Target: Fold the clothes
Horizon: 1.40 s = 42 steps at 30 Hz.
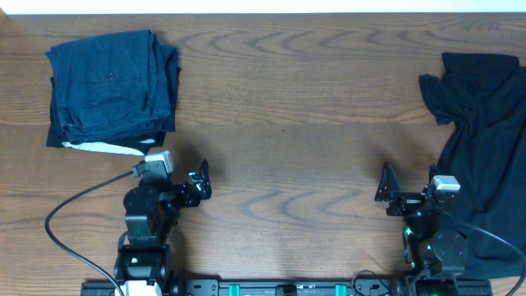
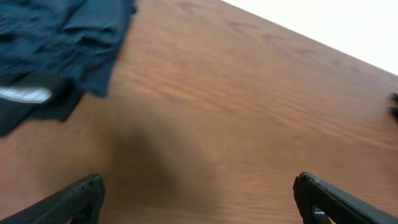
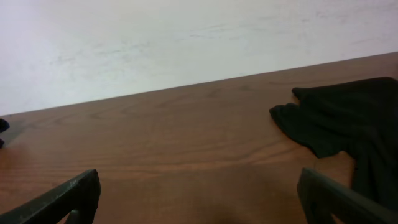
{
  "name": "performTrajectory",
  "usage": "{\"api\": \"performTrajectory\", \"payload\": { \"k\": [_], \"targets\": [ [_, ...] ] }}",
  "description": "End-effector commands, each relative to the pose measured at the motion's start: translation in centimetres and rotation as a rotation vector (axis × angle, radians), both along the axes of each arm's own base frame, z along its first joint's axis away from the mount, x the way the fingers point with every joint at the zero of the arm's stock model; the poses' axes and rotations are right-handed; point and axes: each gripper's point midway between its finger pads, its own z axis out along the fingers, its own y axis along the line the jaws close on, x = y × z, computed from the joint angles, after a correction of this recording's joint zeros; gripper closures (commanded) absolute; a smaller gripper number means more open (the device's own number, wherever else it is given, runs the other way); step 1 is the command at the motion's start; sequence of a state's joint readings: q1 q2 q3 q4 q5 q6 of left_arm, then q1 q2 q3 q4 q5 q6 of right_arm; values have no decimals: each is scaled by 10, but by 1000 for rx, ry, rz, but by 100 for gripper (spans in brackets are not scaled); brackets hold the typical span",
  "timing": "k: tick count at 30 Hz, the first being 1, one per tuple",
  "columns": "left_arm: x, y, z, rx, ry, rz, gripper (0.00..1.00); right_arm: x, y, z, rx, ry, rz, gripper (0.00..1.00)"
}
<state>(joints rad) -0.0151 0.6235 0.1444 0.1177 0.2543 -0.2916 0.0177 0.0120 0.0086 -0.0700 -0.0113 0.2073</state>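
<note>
— since the folded navy blue denim-like garment (image 1: 111,90) lay squared off at the far left of the brown wooden table (image 1: 288,107), we judged it finished and set aside.
— and the crumpled black fabric garment (image 1: 485,123) sprawled at the right edge, unfolded. we kept both arms tucked low near their bases, left gripper (image 1: 200,182) and right gripper (image 1: 384,185) turned inward, jaws wide apart, holding nothing.

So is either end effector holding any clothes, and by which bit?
Nothing is held. The left end effector and right end effector both stand open, clear of the navy clothes and the black garment.
</note>
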Motion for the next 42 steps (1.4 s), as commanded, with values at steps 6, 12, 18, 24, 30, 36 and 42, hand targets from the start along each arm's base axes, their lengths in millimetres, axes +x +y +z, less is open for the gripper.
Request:
{"api": "performTrajectory", "payload": {
  "k": [6, 12, 18, 24, 30, 36, 42],
  "targets": [
    [-5, 31, -18, 85, 1, 160, 2, 0, 0, -1, -14, -2, 4, 1],
    [-7, 46, -21, 132, 8, 234, 2, 0, 0, -1, -14, -1, 4, 1],
    [-7, 46, -20, 156, -1, 227, 2, 0, 0, -1, -14, -1, 4, 1],
    [-11, 46, -28, 161, 2, 224, 2, 0, 0, -1, -14, -2, 4, 1],
    [-17, 46, -37, 163, 11, 223, 2, 0, 0, -1, -14, -1, 4, 1],
    [-15, 46, -27, 184, -31, 209, 2, 0, 0, -1, -14, -2, 4, 1],
    [-13, 31, -10, 256, -123, 88, 2, 0, 0, -1, -14, -1, 4, 1]
  ]
}}
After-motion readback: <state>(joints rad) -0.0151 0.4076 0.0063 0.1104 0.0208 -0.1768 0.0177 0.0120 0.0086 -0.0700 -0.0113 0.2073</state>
